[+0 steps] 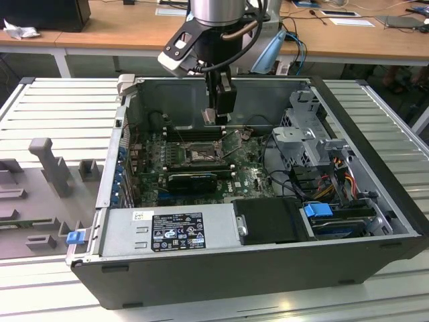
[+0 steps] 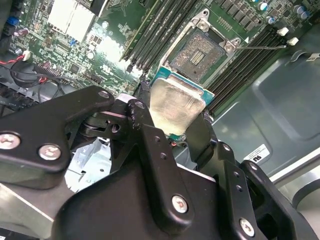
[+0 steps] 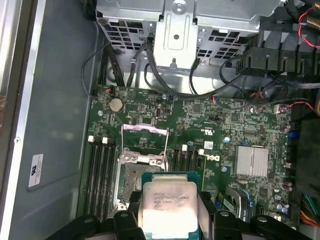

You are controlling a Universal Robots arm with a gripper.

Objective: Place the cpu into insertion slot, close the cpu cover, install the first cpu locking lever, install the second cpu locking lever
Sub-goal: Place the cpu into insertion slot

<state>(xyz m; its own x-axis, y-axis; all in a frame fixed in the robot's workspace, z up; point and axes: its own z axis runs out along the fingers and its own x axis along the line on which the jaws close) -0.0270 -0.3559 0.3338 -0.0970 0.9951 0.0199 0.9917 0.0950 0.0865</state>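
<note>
Because the insertion slot (image 1: 196,155) sits low on the green board inside an open computer case (image 1: 268,275), the arm comes at it from straight overhead, its wrist vertical and its camera block jutting toward the exterior view's left.

Starting at the exterior view's left, the slot lies bare. Its dark centre and metal rim are uncovered in both wrist views, so nothing is seated in it yet.

Just to the right of the slot, and above it, hangs the gripper (image 1: 220,119), its fingers pointing down. Its jaws are clamped on the cpu (image 2: 175,105), pinching two opposite edges. This grip keeps the chip's pale metal top facing up toward the wrist and its underside free, which I judge suits lowering it flat. The chip is raised clear of the board, over the slot's near edge rather than centred on it.

Further right, touching the slot's rim, the cpu cover (image 1: 231,139) stands tilted up on its hinge, likely held open to leave the slot clear.

Well to the right of the slot stands a grey metal drive cage (image 1: 308,134) with cables beside it.
</note>
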